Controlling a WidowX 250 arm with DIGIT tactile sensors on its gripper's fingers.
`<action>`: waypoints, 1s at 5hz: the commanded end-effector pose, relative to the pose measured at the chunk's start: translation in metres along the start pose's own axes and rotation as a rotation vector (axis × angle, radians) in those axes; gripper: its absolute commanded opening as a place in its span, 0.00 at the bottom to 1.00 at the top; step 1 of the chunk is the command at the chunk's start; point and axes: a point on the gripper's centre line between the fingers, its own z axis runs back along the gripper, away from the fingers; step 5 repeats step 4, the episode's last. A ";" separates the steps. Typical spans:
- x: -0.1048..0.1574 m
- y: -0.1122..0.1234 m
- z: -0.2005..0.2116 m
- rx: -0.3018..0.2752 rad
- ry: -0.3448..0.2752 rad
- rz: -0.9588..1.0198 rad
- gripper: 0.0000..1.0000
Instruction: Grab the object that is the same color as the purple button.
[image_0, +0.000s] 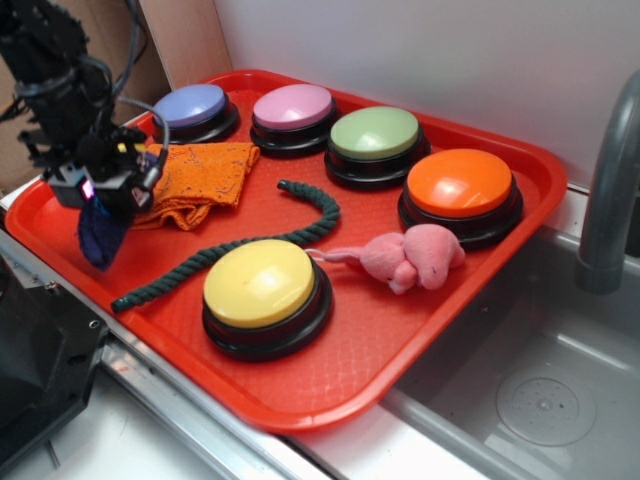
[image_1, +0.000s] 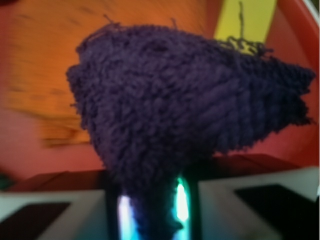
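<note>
My gripper (image_0: 100, 195) sits at the nine o'clock side of the red tray (image_0: 440, 330), clamped on the dark purple cloth (image_0: 101, 235), which hangs off the tray floor just inside the raised left rim. In the wrist view the cloth (image_1: 185, 105) fills most of the frame: fuzzy, ribbed knit, deep indigo, folded to a rough triangle with loose threads along its top edge, its lower end pinched between my fingers.

Just right of me lies the orange cloth (image_0: 195, 180), crumpled, clear of my gripper's side. Behind it, at eleven o'clock, stands the purple button (image_0: 192, 108), near the tray's back rim. A dark green rope (image_0: 250, 245) curves across the middle, from the front-left rim up toward the centre. The yellow button (image_0: 262, 290) stands at six o'clock, close to the front rim.

Further right come the pink button (image_0: 293, 110), the green button (image_0: 375, 140) and the orange button (image_0: 460, 190) along the back edge, with a pink plush toy (image_0: 410, 258) between the orange and yellow buttons. Open tray floor lies at five o'clock. Beyond the right rim are a metal sink (image_0: 530, 400) and a grey pipe (image_0: 610, 190).
</note>
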 end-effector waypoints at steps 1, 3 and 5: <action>0.023 -0.056 0.077 -0.113 -0.019 -0.264 0.00; 0.030 -0.094 0.115 -0.154 -0.046 -0.402 0.00; 0.034 -0.089 0.116 -0.143 -0.013 -0.393 0.00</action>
